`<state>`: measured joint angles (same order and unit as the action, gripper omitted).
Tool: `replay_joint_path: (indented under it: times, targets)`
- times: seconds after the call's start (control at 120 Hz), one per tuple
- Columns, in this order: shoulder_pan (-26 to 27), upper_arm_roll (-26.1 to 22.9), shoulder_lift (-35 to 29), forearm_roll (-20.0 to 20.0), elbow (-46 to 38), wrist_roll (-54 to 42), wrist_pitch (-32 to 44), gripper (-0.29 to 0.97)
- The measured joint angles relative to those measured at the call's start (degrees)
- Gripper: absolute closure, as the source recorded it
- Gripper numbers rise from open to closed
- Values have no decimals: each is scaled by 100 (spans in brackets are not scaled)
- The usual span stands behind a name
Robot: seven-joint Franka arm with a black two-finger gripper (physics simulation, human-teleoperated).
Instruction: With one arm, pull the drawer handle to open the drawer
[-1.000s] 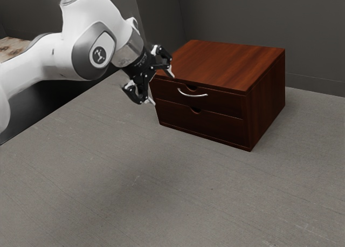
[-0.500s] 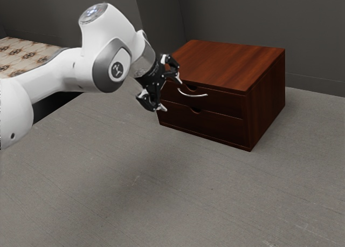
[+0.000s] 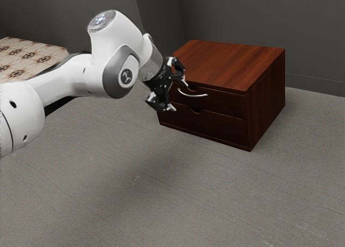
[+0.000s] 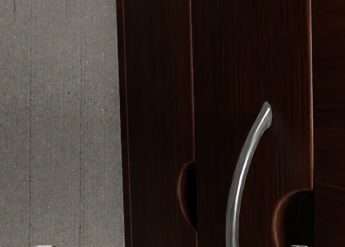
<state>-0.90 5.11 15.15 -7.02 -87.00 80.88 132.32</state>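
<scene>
Open floor (image 3: 161,193) lies before the cabinet (image 3: 232,63) (its handle (image 3: 194,95) exposed).

We face a dark wooden drawer front (image 4: 248,58) up close, a curved silver handle (image 4: 245,171) lying across it, a rounded notch (image 4: 187,196) at each drawer edge, grey floor (image 4: 56,117) beside it

No word, number or brand name legible anywhere: none on the cabinet (image 3: 232,63), none on the handle (image 4: 245,171). One small dark emblem (image 3: 128,76) on the grey joint cap (image 3: 116,65) of the arm (image 3: 59,88), a mark rather than lettering, too small to make out.
</scene>
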Motion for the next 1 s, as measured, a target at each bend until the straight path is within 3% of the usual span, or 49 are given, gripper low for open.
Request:
replay_joint_path:
  times: [1.0]
  targets:
    - [-31,-10,372,0,85,102,418,25]
